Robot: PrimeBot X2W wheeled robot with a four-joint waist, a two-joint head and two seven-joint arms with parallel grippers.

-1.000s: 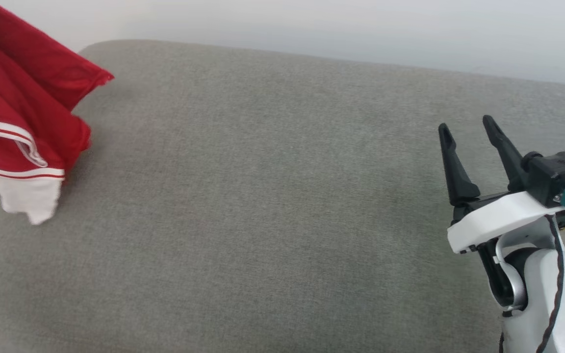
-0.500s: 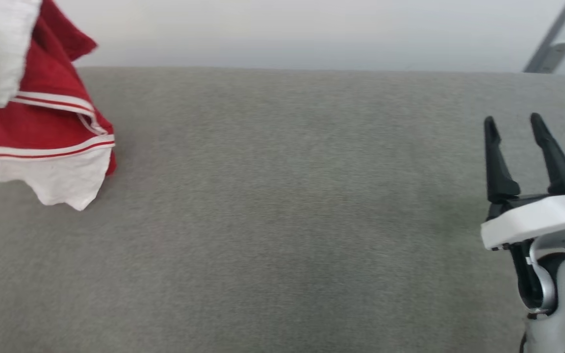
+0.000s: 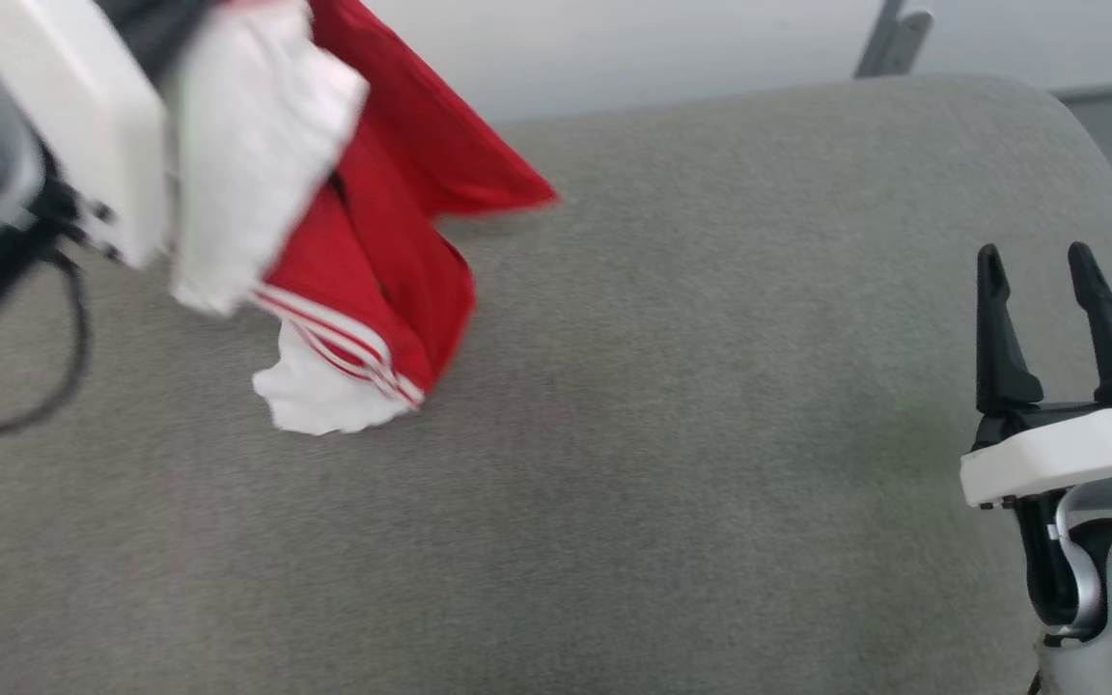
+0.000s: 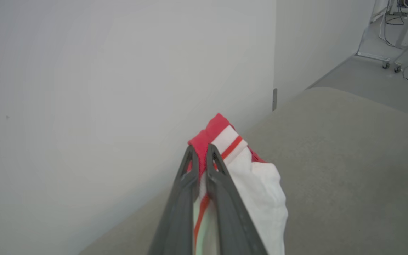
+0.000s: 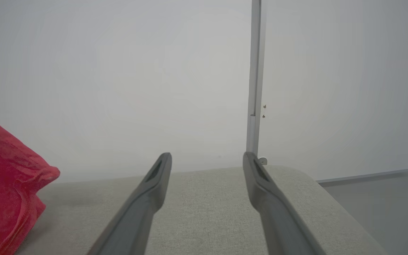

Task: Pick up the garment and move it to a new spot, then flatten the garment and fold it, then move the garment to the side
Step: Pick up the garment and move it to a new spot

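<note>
Red garment [image 3: 392, 261] in left claw [image 4: 199, 150] over grey cushion [image 3: 710, 405]

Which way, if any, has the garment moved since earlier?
Yes. The garment, held in the left tool, has gone rightward from the grey cushion's left corner toward its middle. The camera turned too.

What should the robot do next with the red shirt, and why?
Probably lower the shirt onto the bare middle of the cushion. The left gripper is shut on a bunched edge, so the shirt hangs crumpled over the cushion's left part, and it cannot be flattened in the air. The right gripper is open at the right, holding nothing.
</note>
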